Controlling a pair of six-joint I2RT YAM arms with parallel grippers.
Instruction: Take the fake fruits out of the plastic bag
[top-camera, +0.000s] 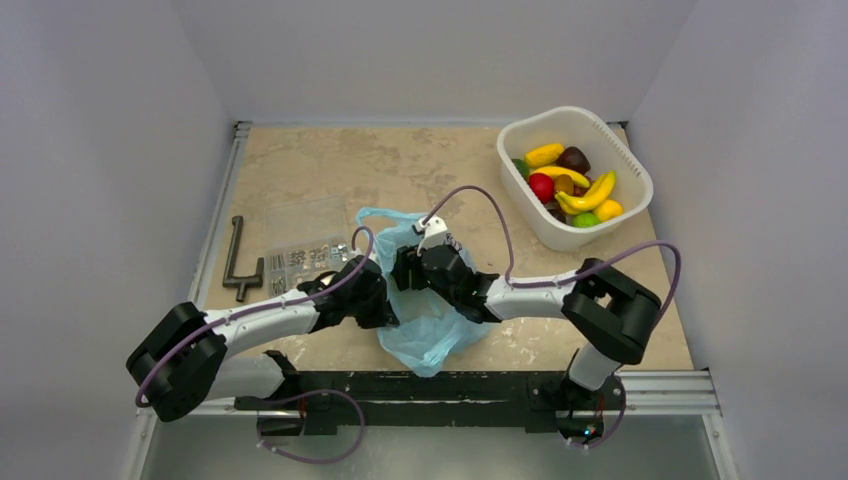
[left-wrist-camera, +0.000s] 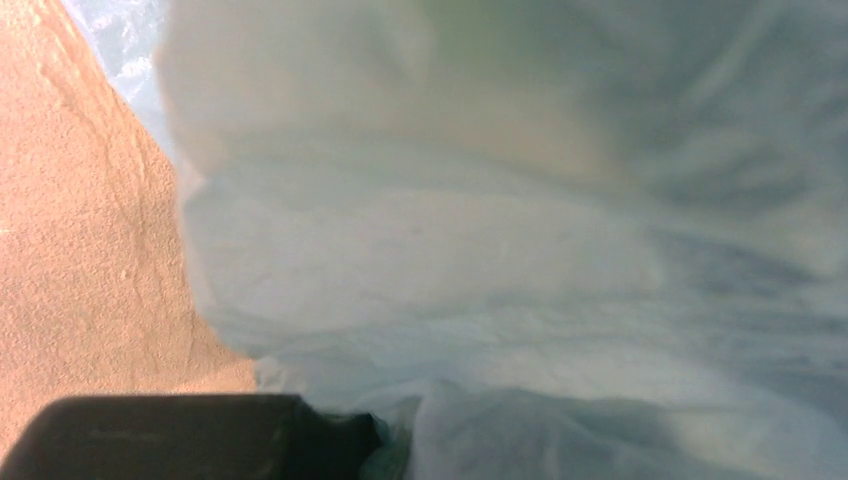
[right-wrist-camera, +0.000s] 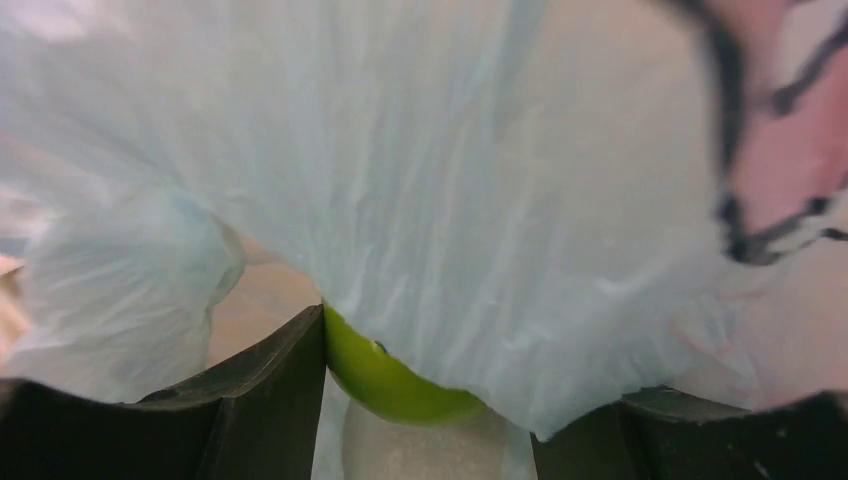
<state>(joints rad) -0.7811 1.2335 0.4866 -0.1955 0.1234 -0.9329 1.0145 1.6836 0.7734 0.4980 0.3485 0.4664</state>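
While both arms lean in over the middle of the desk (top-camera: 300, 180), the blue bag (top-camera: 430, 335) lies crumpled between them. The left hand (top-camera: 368, 295) is shut tight at the bag's left side. It looks like it is pinching the thin plastic to keep the bag from sliding.

The right hand (top-camera: 412, 268) is down at the mouth of the bag. Its two dark fingers (right-wrist-camera: 270, 400) stand apart, one on each side of a green fruit (right-wrist-camera: 390, 385). One finger touches the fruit. The other is partly hidden by plastic, so I cannot tell if it touches too. I cannot say whether this hand is squeezing the fruit or not. Most of the fruit is covered by the bag, and only its bottom peeks out.

Far off in the right corner sits a white basket (top-camera: 560, 115) with a heap of toy fruits (top-camera: 570, 185) in it. I can see yellow bananas, a red one, a dark one and a green one. Those are not in the bag.

The green fruit is not out yet. It has to be lifted clear. The bag hides whatever else is inside, so I cannot say how many more are left.
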